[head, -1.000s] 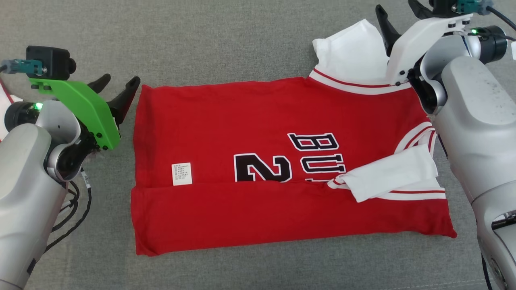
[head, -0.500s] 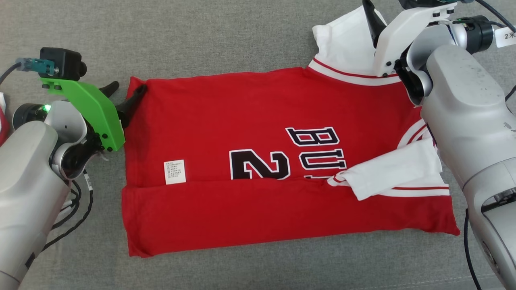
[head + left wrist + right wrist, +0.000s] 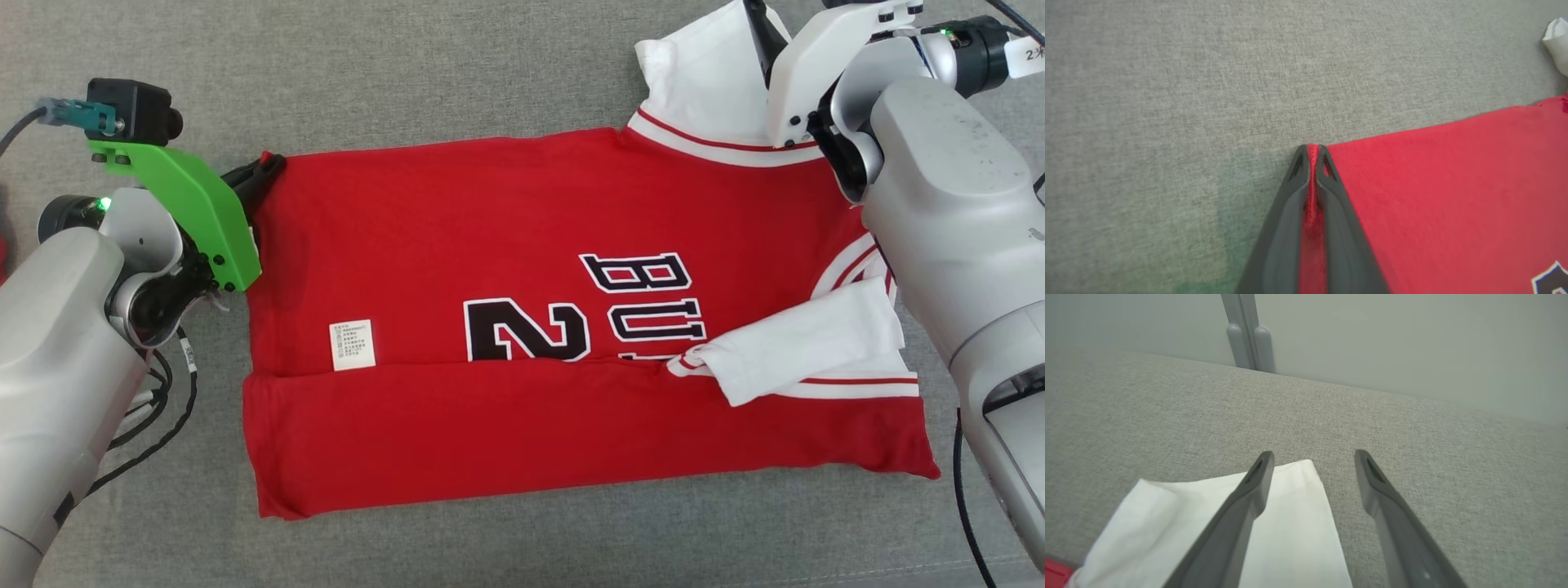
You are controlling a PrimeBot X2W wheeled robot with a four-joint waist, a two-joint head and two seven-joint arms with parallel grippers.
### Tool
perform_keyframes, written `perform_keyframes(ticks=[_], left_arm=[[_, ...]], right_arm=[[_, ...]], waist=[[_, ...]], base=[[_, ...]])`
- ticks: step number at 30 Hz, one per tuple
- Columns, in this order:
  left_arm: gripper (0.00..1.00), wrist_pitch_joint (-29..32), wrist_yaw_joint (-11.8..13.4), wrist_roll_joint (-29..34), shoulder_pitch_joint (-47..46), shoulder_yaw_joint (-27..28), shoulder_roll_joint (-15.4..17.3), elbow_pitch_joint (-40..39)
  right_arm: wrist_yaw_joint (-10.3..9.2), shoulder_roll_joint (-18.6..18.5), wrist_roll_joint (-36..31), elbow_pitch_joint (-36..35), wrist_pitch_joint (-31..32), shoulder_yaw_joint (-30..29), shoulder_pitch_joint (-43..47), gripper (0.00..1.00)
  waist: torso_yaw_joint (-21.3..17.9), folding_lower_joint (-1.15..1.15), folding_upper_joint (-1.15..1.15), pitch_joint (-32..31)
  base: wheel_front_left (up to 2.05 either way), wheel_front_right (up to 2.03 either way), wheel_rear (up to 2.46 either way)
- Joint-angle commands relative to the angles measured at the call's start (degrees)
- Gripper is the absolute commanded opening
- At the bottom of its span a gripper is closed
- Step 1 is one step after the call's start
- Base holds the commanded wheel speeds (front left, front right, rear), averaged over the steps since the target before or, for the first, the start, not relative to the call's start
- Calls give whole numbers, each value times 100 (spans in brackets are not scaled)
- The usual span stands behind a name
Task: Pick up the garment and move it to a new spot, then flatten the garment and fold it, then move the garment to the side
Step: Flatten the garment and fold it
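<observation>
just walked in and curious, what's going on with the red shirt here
A two-armed robot is partway through folding a red garment that lies flat on a grey fabric surface, one long edge already folded over the print. The left claw is shut on the garment's far left corner. The right claw hangs open over the end of the white sleeve at the far right, gripping nothing.
</observation>
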Motion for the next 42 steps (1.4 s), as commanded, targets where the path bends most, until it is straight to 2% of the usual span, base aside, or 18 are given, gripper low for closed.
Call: perform_keyframes(ticks=[1, 9, 13, 18, 19, 20, 22, 32, 42], left_arm=[[0, -74, 10, 54, 4, -84, 0, 20], [0, -476, 11, 47, -90, -272, -4, -327], [0, -619, 11, 45, -56, -375, 18, -470], [0, -739, 11, 72, -116, -498, 35, -585], [0, -787, 11, 64, -139, -526, 53, -608], [0, -851, 11, 81, -148, -607, 95, -602], [0, -905, 11, 79, -140, -629, 104, -580], [0, -1303, 11, -43, 145, -681, 76, -282], [0, -1729, 16, 37, 350, -688, 26, 205]], right_arm=[[-8, -21, 32, 62, 61, 52, -82, 100], [-9, -205, -11, 310, 496, 121, -280, 100], [-9, -236, 2, 379, 911, 113, -297, 100], [-9, -340, -67, 417, 1096, 90, -325, 100], [-9, -323, -68, 433, 1266, 59, -296, 42], [-10, -273, -3, 452, 1365, 13, -276, 0], [-11, -295, 3, 455, 1345, -18, -302, 0], [-10, -323, 72, 352, 423, -69, -72, 0], [-10, -332, 546, -277, -296, 215, 680, 0]], waist=[[77, 0, 0, 24], [358, 0, 0, 79], [418, 0, 0, 101], [477, 0, 0, 181], [484, 0, 0, 228], [483, 0, 0, 266], [468, 0, 0, 247], [212, 0, 0, -262], [-48, 0, 0, -736]], base=[[0, 0, 0], [0, 0, 0], [0, 0, 0], [0, 0, 0], [0, 0, 0], [0, 0, 0], [0, 0, 0], [0, 0, 0], [0, 0, 0]])
